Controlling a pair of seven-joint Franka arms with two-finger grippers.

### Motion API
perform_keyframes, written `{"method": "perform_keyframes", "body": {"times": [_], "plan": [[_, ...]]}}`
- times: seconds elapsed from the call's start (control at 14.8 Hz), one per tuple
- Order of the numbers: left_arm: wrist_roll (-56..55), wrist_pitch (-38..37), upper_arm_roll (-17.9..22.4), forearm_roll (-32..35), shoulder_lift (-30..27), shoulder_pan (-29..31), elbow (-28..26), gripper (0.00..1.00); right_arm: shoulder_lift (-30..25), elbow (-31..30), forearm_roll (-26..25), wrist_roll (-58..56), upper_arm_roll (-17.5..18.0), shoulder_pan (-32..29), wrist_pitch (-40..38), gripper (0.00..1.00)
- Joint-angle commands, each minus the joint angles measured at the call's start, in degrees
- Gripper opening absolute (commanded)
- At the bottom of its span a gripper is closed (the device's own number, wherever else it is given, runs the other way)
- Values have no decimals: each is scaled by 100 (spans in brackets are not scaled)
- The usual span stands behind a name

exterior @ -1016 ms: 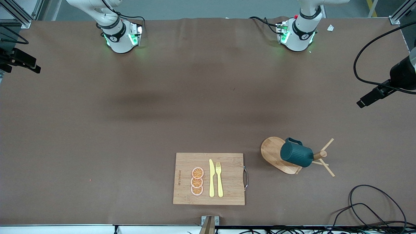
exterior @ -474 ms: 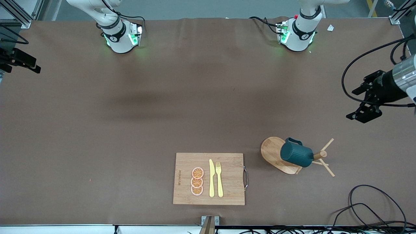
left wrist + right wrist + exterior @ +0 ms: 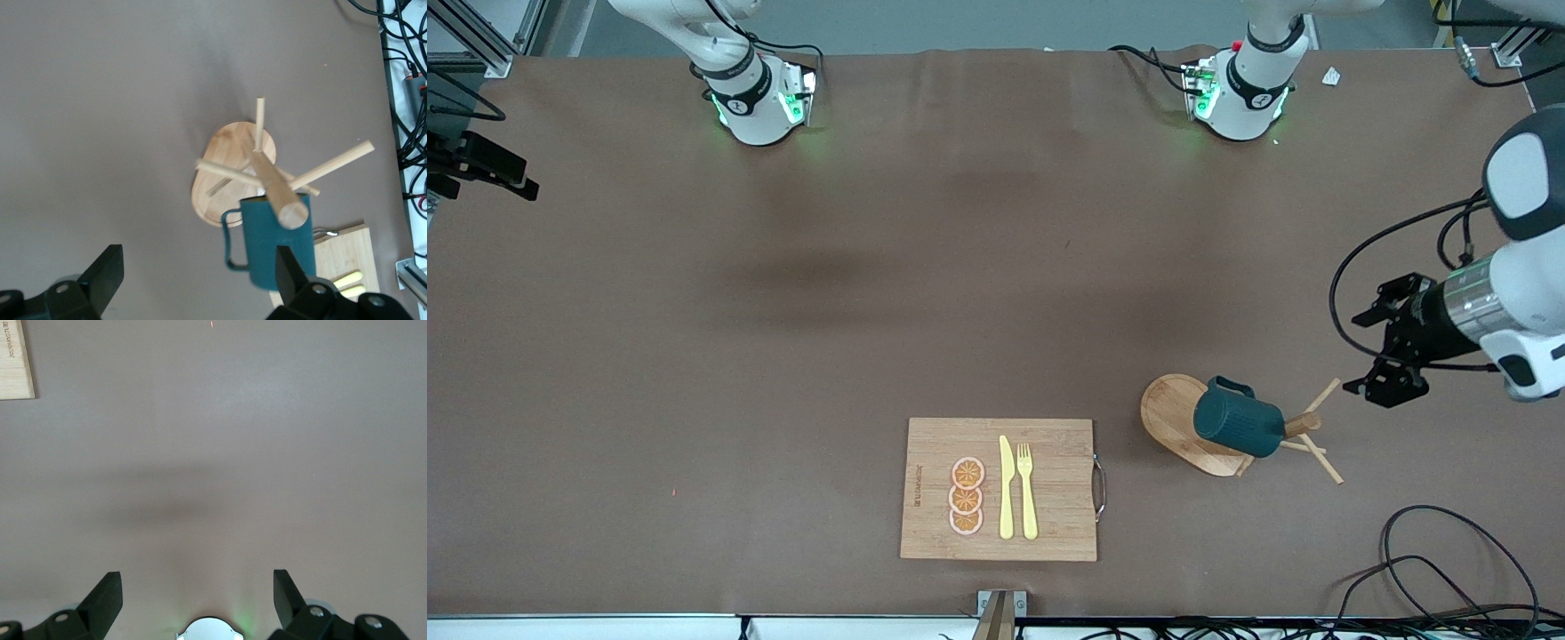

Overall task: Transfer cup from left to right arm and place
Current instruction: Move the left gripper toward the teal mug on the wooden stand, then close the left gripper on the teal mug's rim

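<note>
Teal cup (image 3: 1237, 423): hung sideways on a peg of the wooden mug tree (image 3: 1303, 425), over its round base, toward the left arm's end of the table; not yet lifted.
Left gripper (image 3: 1385, 345): fingers spread wide, empty, up in the air over bare table just beside the mug tree; in the left wrist view, cup (image 3: 275, 239) and tree (image 3: 280, 193) between the fingertips.
Right gripper (image 3: 197, 600): spread, empty, over bare table; arm waiting, claw at the left edge of the front view.
Progress: barely begun; approach only. Left to do, judged from this: grasp, lift off peg, handover, placing.
Wooden board (image 3: 998, 489): knife, fork and three orange slices on it, nearer the front camera than the cup.
Writing: small print along the board's edge (image 3: 8, 339), too small to read.
</note>
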Motion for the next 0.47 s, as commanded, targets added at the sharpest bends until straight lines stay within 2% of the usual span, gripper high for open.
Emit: {"method": "perform_keyframes", "body": {"times": [0.0,0.41], "plan": [[-173,234,-28,-260,224,-45,184,100,-164,-141,54,6,13,1,4,100],[-516,911,-204,-358,672,-141,193,100,-164,-141,45,6,13,1,-5,100]]}}
